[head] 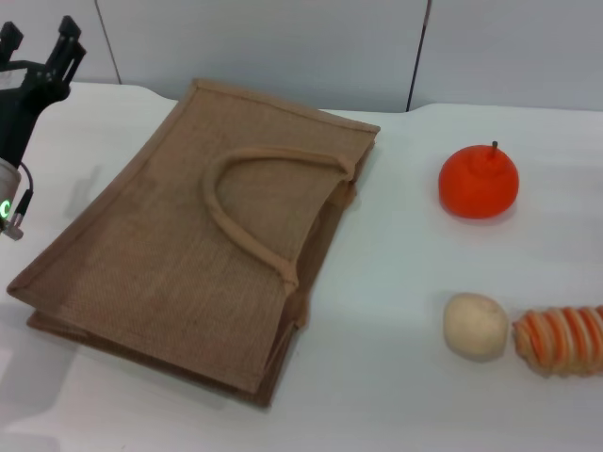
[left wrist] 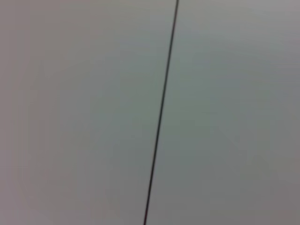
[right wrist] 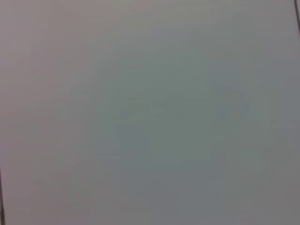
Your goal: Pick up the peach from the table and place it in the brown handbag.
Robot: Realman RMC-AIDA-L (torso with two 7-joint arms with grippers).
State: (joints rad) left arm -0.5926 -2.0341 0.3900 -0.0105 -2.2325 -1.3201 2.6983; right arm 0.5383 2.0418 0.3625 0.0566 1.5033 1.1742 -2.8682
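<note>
Left claw (head: pixel 40 45) raised, prongs apart; right claw unseen. Far right of it on bench (head: pixel 396 377), likely peach (head: pixel 476 325): grab from above, clear of striped toy (head: pixel 562 340). Brown handbag (head: pixel 179 254) flat alongside.

Orange-red stemmed fruit (head: pixel 479 182) sitting on white counter (head: pixel 396 311). Beige ball (head: pixel 476 326) lying nearer, touching orange-and-cream striped piece (head: pixel 561 340) at the edge.

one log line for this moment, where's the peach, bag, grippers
peach: on table, right, untouched | bag: flat, left-centre | left gripper: raised at far left, open, empty | right gripper: not in view
</note>
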